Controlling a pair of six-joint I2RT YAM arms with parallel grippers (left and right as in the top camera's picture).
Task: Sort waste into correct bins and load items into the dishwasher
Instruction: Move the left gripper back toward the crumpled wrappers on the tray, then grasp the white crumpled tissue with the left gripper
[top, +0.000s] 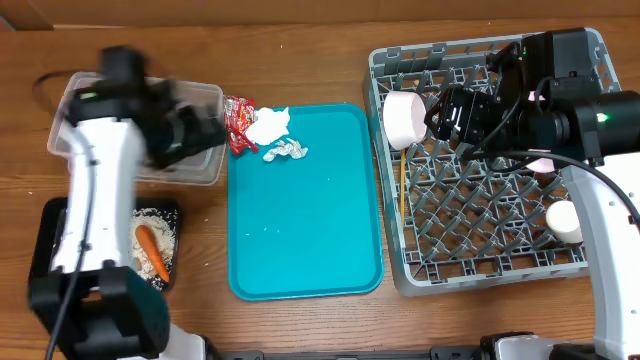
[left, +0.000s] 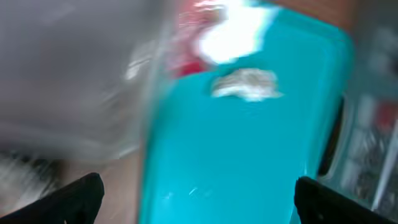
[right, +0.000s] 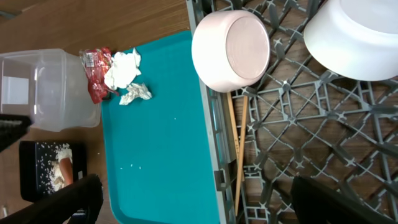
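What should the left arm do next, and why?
Probably move the open, empty left gripper toward the red snack wrapper and lower onto it. The wrapper and crumpled white paper lie at the corner of the teal tray, beside the clear tub, not binned yet.

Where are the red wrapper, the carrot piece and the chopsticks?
red wrapper (top: 237, 120), overhead view, middle of the crinkled foil
carrot piece (top: 152, 252), overhead view, halfway along its length
chopsticks (right: 241, 155), right wrist view, mid-shaft

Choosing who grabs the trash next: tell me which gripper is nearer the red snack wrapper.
Left. The left gripper hangs over the clear tub, just beside the red snack wrapper; the right gripper is over the dish rack, across the teal tray.
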